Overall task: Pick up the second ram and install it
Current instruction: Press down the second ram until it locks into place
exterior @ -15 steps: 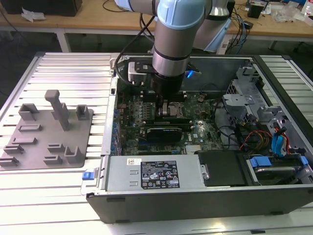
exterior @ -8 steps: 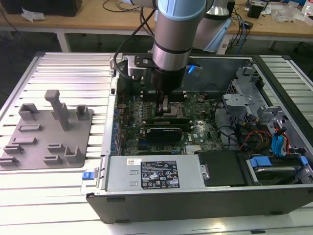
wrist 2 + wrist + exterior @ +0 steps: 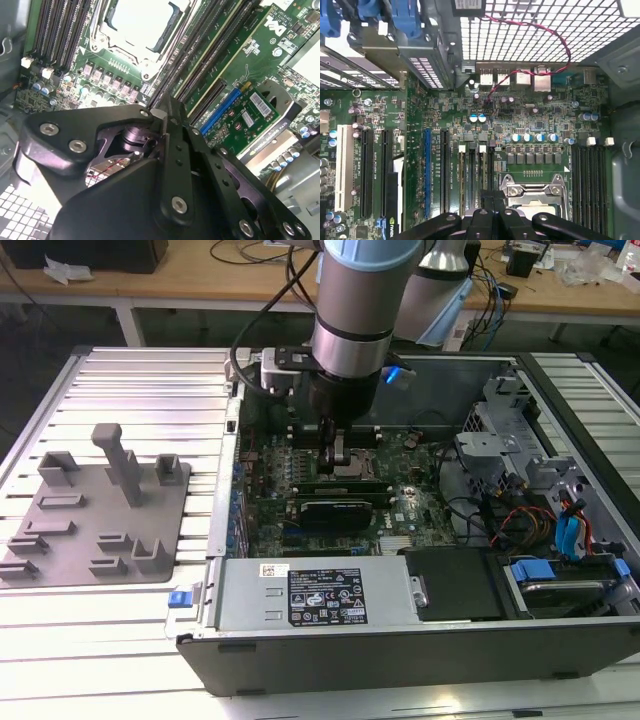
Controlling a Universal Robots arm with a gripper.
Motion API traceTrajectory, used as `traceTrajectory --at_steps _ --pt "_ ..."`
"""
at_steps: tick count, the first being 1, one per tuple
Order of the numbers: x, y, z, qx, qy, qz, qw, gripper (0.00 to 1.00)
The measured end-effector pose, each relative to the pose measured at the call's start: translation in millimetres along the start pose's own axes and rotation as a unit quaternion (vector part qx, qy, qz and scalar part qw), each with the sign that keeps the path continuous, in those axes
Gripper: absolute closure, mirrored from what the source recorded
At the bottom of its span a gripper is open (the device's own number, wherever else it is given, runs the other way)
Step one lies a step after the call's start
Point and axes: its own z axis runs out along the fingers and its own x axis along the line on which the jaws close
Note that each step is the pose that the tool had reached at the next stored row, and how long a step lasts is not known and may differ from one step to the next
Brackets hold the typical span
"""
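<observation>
Inside the open computer case, my gripper reaches down onto the motherboard, just beside the CPU socket. Its black fingers are shut together in both wrist views, tips over the row of memory slots. Directly under the fingertips a thin green strip, the second ram, stands on edge along a slot. I cannot tell whether the fingertips touch it. Another thin strip edge sits in a neighbouring slot.
A black graphics card lies just in front of the ram slots. Grey fixture blocks stand on the ribbed table at the exterior view's left. The power supply, drive cage and cables crowd the case's front and right.
</observation>
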Motion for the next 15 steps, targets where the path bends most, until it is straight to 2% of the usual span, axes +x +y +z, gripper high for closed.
traceTrajectory --at_steps 4,6,13,15 --pt "0.0 -7.7 -0.5 0.0000 0.0001 0.000 1.0000 0.92" --pt "0.0 -16.3 -1.1 -0.0001 0.0000 0.000 1.0000 0.92" --pt "-0.1 -35.3 -2.2 -0.0002 0.0000 0.000 1.0000 0.92" --pt "-0.2 -36.1 -4.2 -0.0002 0.0000 0.000 1.0000 0.92"
